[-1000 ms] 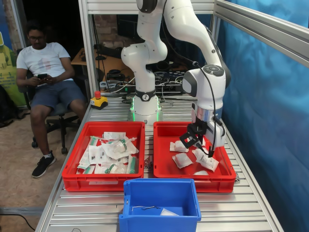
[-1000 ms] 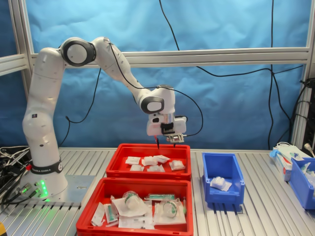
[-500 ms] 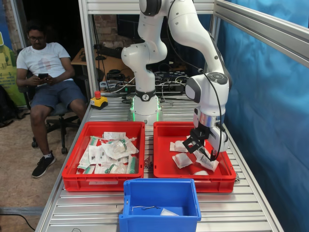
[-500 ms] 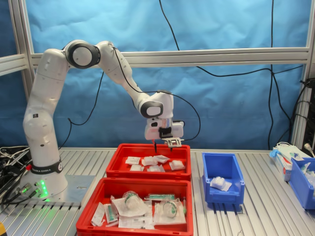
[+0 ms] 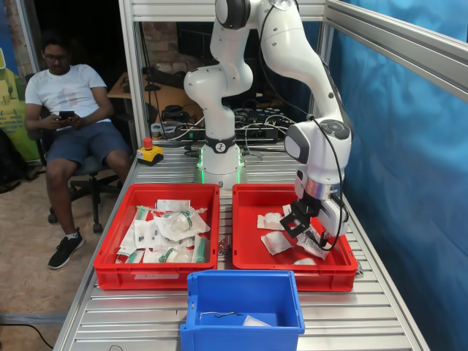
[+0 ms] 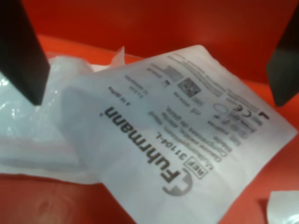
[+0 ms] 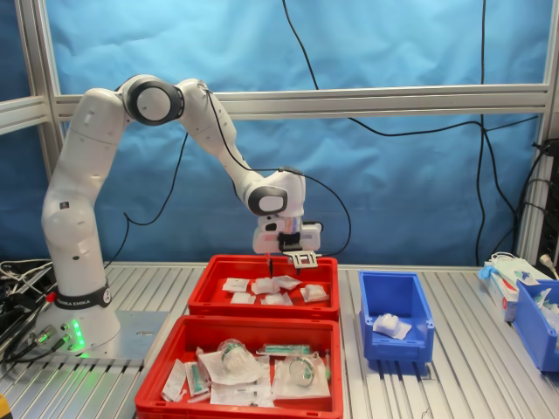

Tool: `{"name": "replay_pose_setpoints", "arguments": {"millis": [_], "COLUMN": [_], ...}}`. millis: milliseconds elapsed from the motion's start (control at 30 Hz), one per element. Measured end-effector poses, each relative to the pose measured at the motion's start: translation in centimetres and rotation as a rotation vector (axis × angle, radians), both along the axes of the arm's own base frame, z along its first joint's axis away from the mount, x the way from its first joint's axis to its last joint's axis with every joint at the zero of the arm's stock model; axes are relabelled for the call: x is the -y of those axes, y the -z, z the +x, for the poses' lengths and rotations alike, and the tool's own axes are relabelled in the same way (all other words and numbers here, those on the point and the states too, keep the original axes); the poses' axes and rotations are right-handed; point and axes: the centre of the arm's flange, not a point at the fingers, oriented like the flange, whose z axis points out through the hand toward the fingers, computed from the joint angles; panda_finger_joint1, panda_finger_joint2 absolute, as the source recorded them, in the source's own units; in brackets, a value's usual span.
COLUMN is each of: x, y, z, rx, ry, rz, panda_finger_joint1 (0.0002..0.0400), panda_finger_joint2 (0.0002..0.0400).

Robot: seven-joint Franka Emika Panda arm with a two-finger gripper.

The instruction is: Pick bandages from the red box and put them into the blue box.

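A ribbed aluminium bench point(image 5: 365, 314) inside a blue-curtained cell carries 4 crates, with a man seated point(image 5: 69, 117) beyond the frame. The Panda arm's pincer point(image 5: 301, 224) hangs low inside the red box point(image 5: 248, 252), fingers point(image 6: 23, 51) spread wide and empty on either side of a white bandage packet point(image 6: 182, 140) printed "Fuhrmann", seen close in the wrist view. That packet lies tilted directly beneath the pincer, overlapping a second packet point(image 6: 32, 135) beside it; several more bandages point(image 7: 262, 286) lie scattered just around the pincer in the second exterior view. The blue box point(image 7: 395, 301), already holding at least 1 white packet point(image 7: 389, 326), stands well apart from the pincer, past the red box's end. A second red crate point(image 5: 157, 278) of green-and-white wrappers sits further off.

The likely trouble from here: the overlapping neighbour could be pinched along with the target, giving a double pick. The puffy, slick film may also slide out of the closing fingers, or the fingertips could jam on the crate floor if the descent runs too deep.
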Motion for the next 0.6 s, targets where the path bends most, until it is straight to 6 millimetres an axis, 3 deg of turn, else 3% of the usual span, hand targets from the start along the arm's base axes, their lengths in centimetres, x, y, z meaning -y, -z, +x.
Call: {"name": "replay_pose_setpoints", "arguments": {"millis": [600], "x": [-0.7], "y": [2.6], "z": [0.9], "rx": [0.011], "ry": [-0.005], "rz": [0.001], "panda_finger_joint1": [0.0400], "panda_finger_joint2": [0.0400]}}
